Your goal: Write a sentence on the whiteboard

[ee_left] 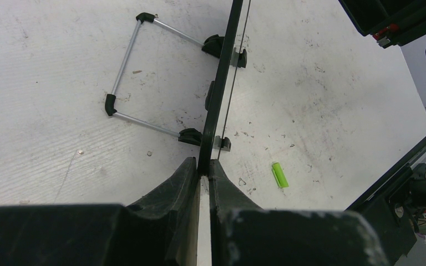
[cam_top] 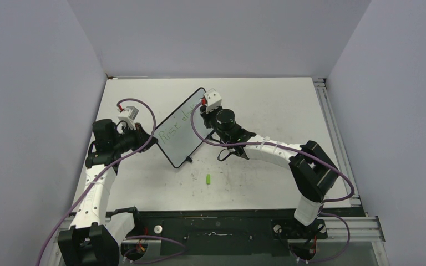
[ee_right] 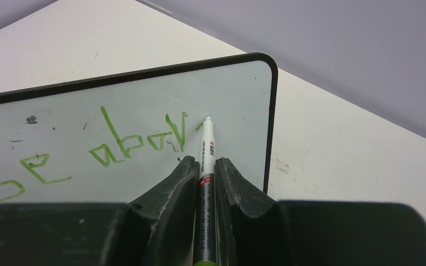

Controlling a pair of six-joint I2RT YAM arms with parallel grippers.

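Observation:
The whiteboard [cam_top: 187,143] stands tilted on its wire stand [ee_left: 125,61] at mid-table. In the left wrist view it appears edge-on as a thin black frame [ee_left: 222,83]. My left gripper [ee_left: 204,169] is shut on the board's near edge, also visible from above [cam_top: 147,139]. My right gripper [ee_right: 205,161] is shut on a white-and-grey marker [ee_right: 207,138]. The marker's tip rests at the board's face [ee_right: 144,88], just right of the green sentence [ee_right: 116,147], which reads "se abov" here. From above, the sentence [cam_top: 175,128] begins "Rise" and the right gripper [cam_top: 204,108] sits at the board's far corner.
A green marker cap [cam_top: 208,179] lies on the table in front of the board, also in the left wrist view [ee_left: 279,174]. Grey walls enclose three sides. An aluminium rail [cam_top: 326,111] runs along the right edge, and a black strip [cam_top: 216,221] spans the near edge.

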